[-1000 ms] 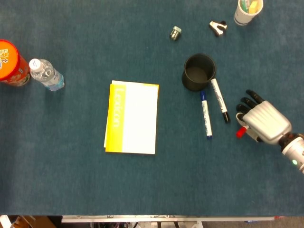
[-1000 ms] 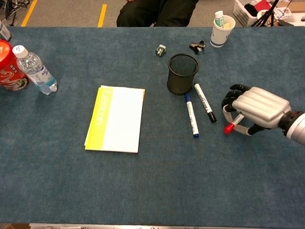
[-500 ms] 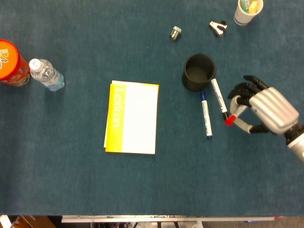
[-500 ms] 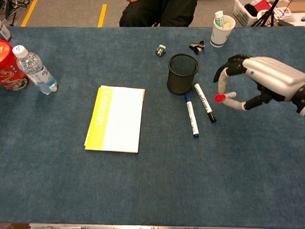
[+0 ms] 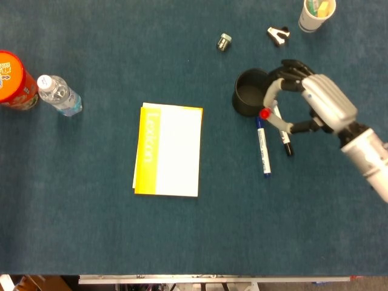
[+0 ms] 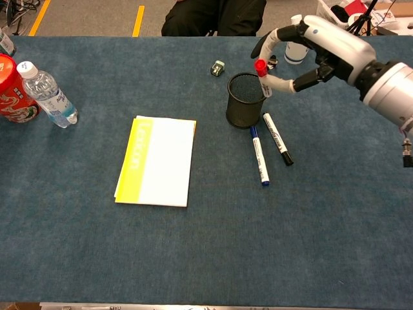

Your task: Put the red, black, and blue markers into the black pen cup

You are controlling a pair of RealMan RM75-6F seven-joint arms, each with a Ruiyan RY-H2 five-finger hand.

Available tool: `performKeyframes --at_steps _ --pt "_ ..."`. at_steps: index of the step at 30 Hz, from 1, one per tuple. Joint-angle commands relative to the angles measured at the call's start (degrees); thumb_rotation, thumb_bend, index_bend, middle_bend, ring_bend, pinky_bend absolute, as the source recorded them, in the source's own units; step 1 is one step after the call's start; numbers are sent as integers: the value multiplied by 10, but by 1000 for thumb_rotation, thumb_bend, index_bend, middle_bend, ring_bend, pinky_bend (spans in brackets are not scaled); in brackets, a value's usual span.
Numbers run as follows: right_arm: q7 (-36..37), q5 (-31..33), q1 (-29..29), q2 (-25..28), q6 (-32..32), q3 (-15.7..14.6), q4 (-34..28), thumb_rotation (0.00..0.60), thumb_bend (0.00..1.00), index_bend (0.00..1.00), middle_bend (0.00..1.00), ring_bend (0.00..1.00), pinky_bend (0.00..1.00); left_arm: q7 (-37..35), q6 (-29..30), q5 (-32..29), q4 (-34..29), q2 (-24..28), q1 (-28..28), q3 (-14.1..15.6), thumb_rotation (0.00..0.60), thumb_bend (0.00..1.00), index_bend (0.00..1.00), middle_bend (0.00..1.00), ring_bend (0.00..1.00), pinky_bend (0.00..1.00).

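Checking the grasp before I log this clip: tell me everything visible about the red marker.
The red marker has a white barrel and a red cap, likely plastic. The right hand holds it off the table, pinched between thumb and curled fingers, with the red cap end pointing up and the other end toward the black mesh pen cup. In the chest view the lower end sits at the cup's right rim; whether it touches the cup cannot be told. It is not yet inside. Most of the barrel is hidden by the fingers.

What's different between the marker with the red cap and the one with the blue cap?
The red marker is held in the air by the right robot hand near the black pen cup; the blue marker lies flat on the table. Their caps differ: red versus blue. Both have white bodies.
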Motion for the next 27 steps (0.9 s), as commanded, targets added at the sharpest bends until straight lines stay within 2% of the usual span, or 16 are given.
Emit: performKeyframes --at_steps 1,9,17,20,23,27 --pt "8 24 24 -36 -23 18 35 600 366 630 359 213 96 1 1 -2 0 1 1 -1 600 482 173 209 200 201" --pt "25 55 59 -99 -57 39 112 600 377 630 359 213 96 2 0 -12 1 3 5 0 600 482 174 209 200 201" --pt "22 53 66 -129 -67 28 168 600 390 603 341 217 99 4 0 -17 2 3 6 -1 600 482 174 209 200 201" --pt "27 49 66 -129 -75 20 180 600 397 478 314 193 98 5 -2 -15 1 2 5 0 600 482 174 209 200 201" --pt "35 41 67 -122 -80 14 187 600 411 269 267 151 88 6 -3 -14 0 3 5 0 600 482 174 209 200 201" --pt "36 27 63 -109 -73 8 186 600 419 118 231 125 66 7 -3 -14 -1 2 5 0 600 482 174 209 200 201"
